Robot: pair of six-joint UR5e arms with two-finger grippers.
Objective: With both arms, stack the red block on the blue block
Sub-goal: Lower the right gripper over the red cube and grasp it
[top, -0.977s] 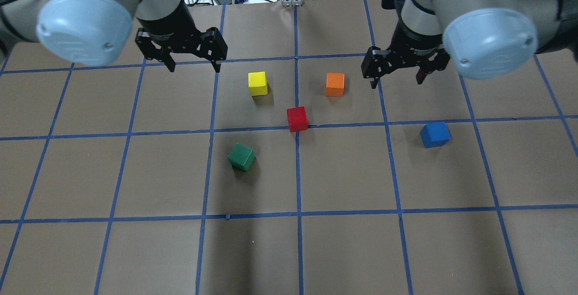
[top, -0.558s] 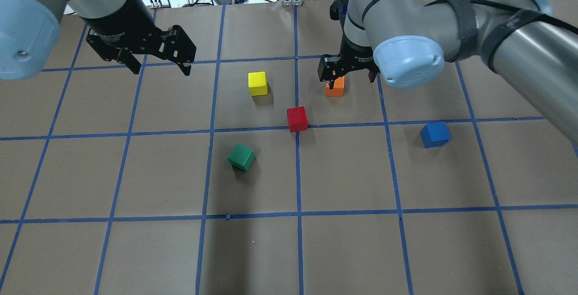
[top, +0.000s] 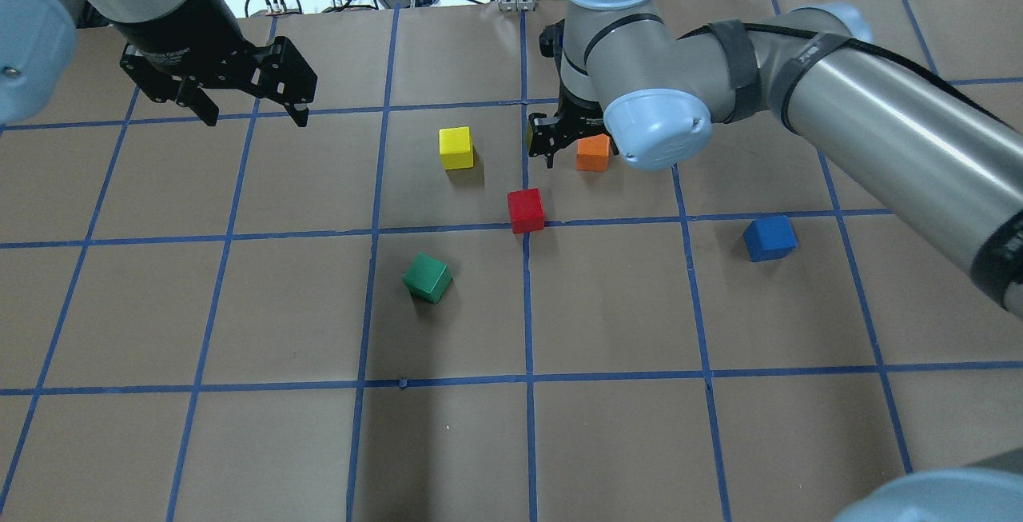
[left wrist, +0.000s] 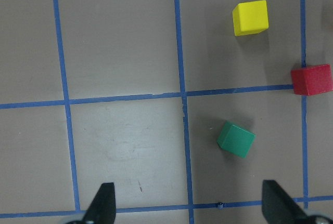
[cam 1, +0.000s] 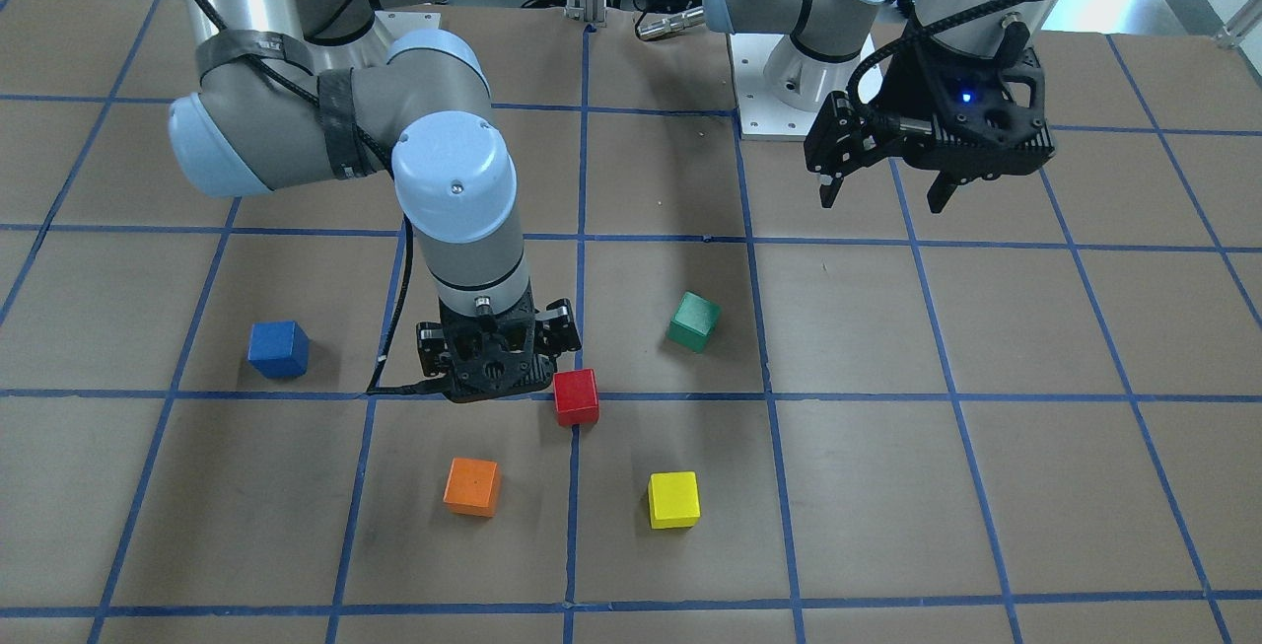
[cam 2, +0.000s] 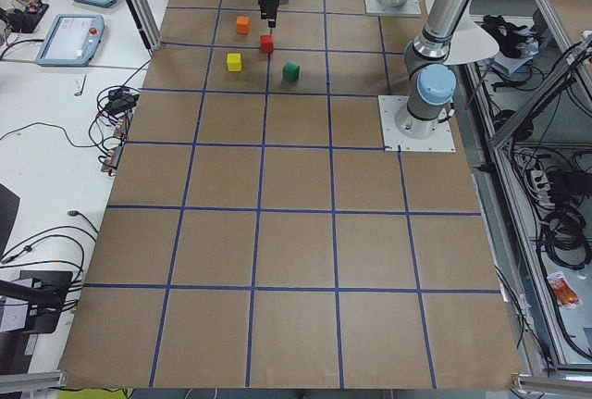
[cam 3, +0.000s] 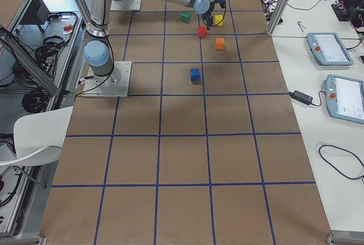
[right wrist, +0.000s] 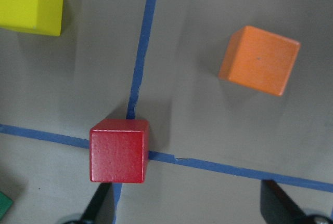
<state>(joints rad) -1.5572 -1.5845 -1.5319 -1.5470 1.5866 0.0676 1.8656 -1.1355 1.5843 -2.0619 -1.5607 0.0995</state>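
The red block (top: 526, 210) sits on a blue tape crossing near the table's middle. The blue block (top: 770, 238) sits apart, to its right, also seen in the front view (cam 1: 278, 348). My right gripper (cam 1: 496, 383) is open and empty, low over the table beside the red block (cam 1: 576, 396). In the right wrist view the red block (right wrist: 118, 150) lies just ahead of one fingertip (right wrist: 101, 203), not between the fingers. My left gripper (top: 257, 118) is open and empty, high at the far left; the red block (left wrist: 311, 79) shows at its view's right edge.
An orange cube (top: 593, 153) lies close behind the right gripper, partly under the arm's elbow cap (top: 657, 129). A yellow cube (top: 456, 147) and a green cube (top: 427, 277) lie left of the red block. Cables run along the table's far edge.
My right arm has swung left and lower, from beyond the orange cube to beside the red block. My left arm has drawn back to the left. No block has moved.
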